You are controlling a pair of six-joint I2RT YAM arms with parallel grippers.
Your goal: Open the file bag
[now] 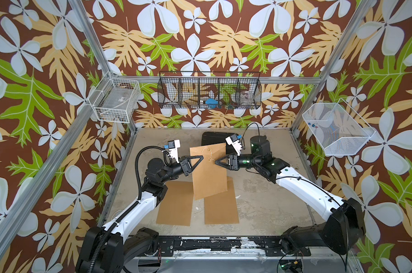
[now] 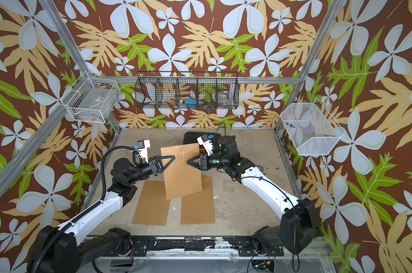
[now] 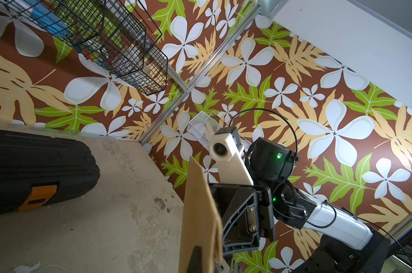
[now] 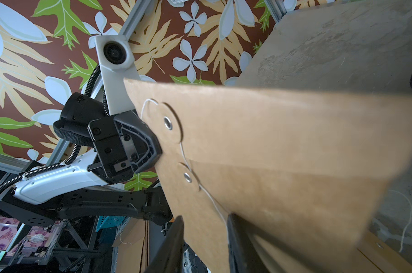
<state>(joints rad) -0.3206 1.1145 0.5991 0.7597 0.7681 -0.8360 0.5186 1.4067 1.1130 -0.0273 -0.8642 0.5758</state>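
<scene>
Half done at best: your left gripper (image 1: 202,157) is clamped on the raised file bag (image 1: 209,177), your right gripper (image 1: 215,162) sits part-open around its string (image 4: 214,203), flap (image 4: 283,123) still down.

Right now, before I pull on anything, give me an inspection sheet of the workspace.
surface: table, stained and scuffed.
job's things: file bag held up by one edge, tilted; string runs between its two discs.
clutter: spare envelopes lying flat below it; black toolbox at the back.
tools: left tool shut on the bag's edge; right tool open, fingers at the string by the discs.
cables: ribbed hose loops off the left arm, apart from the bag.
surroundings: black wire basket on the back wall; white baskets on the side walls.
</scene>
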